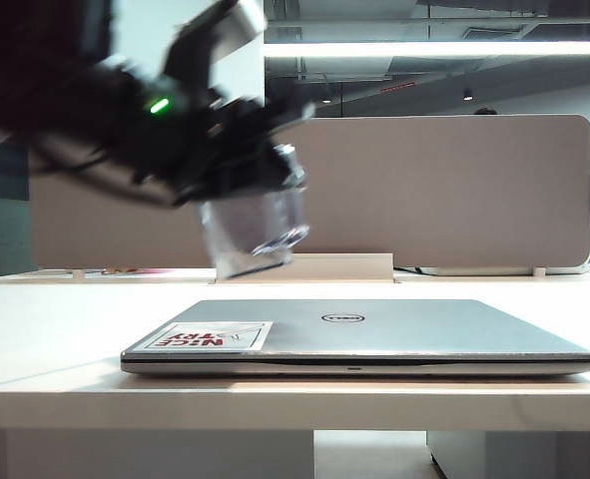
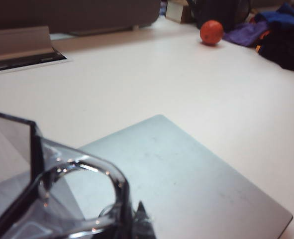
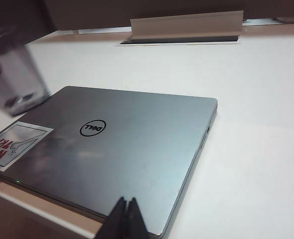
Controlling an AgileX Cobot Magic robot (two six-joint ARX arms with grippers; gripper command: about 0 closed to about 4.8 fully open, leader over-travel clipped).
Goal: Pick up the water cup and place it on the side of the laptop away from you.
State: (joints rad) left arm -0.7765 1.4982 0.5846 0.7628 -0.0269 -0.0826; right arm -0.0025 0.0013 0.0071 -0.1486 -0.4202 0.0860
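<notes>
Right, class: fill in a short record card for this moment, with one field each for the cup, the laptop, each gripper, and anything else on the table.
water cup: clear, held in the air, above the laptop's sticker end, tilted
laptop: silver, lid closed, flat on the table; white-and-red sticker at one corner
left gripper: raised over the table, jaws shut on the water cup
right gripper: held still above table height, back from the laptop, jaws shut, holding nothing
other items: orange ball far off on the table
task stage: cup lifted, not yet set down
</notes>
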